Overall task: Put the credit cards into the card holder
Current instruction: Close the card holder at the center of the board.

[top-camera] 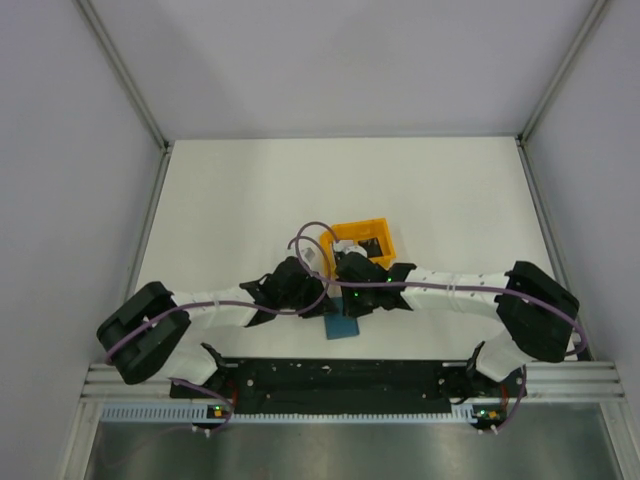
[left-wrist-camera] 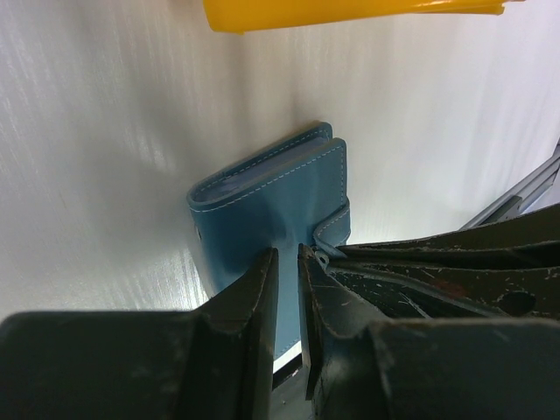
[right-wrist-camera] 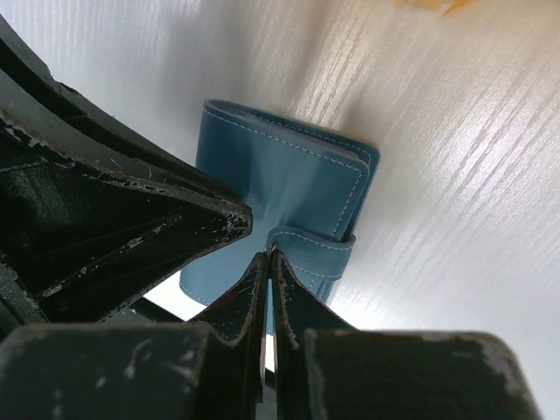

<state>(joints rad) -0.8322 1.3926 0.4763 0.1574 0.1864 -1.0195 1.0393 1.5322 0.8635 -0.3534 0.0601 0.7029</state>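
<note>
The teal-blue card holder (top-camera: 343,327) lies closed on the white table near the front edge, between both grippers. It also shows in the left wrist view (left-wrist-camera: 262,201) and the right wrist view (right-wrist-camera: 289,175). Its strap (right-wrist-camera: 317,249) wraps over the open edge. My left gripper (left-wrist-camera: 287,255) has its jaws nearly together with nothing between them, tips down on the holder's cover. My right gripper (right-wrist-camera: 269,255) is shut, its tips pinched at the end of the strap tab. Credit cards show in the orange tray in the top view.
An orange open-topped tray (top-camera: 365,241) stands just behind the grippers, and its edge shows in the left wrist view (left-wrist-camera: 350,13). Both arms crowd over the holder in the top view. The black base rail (top-camera: 340,375) runs close in front of the holder.
</note>
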